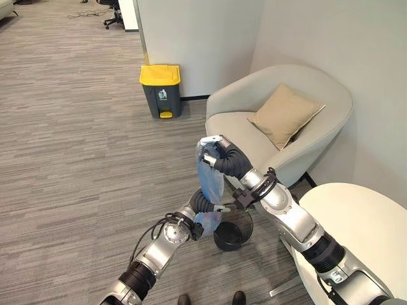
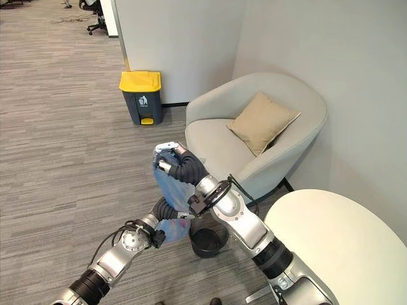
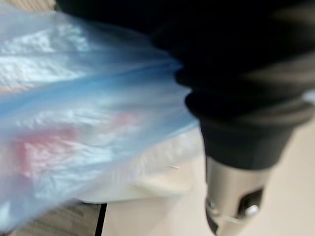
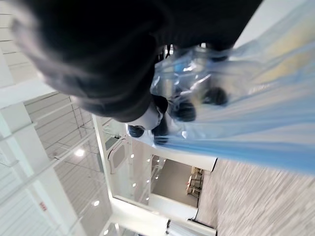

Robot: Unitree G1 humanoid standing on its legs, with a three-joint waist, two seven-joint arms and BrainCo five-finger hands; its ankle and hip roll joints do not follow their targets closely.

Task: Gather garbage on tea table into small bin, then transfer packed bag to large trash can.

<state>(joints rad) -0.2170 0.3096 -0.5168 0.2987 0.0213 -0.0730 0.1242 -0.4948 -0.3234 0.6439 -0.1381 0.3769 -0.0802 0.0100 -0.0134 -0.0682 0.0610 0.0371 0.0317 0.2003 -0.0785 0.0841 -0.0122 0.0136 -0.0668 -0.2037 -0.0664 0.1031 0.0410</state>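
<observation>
The blue plastic bag (image 1: 210, 178) hangs in the air between the two hands, lifted clear of the small black bin (image 1: 230, 235) that stands on the carpet just below and beside it. The right hand (image 1: 210, 151) is at the top of the bag, its fingers (image 4: 184, 110) curled into the gathered blue film and pinching it, so the bag stretches down from that grip. The left hand (image 1: 205, 222) is at the bag's lower end, where the plastic bulges with pale and reddish contents; one of its fingers is in plain view in front of the film, but I cannot tell whether the fingers clasp it or merely rest against it. The bin sits between the robot and a pale grey armchair (image 1: 280, 121), which carries a tan cushion (image 1: 284, 114) leaning against its backrest. A rounded white surface (image 1: 362, 229) lies to the right of the bin, near the right arm. The large dark grey trash can (image 1: 161, 91) with a yellow lid stands against the white wall, well apart from the bag, across open carpet floor (image 1: 76, 146); the armchair stands to the right of that stretch.
</observation>
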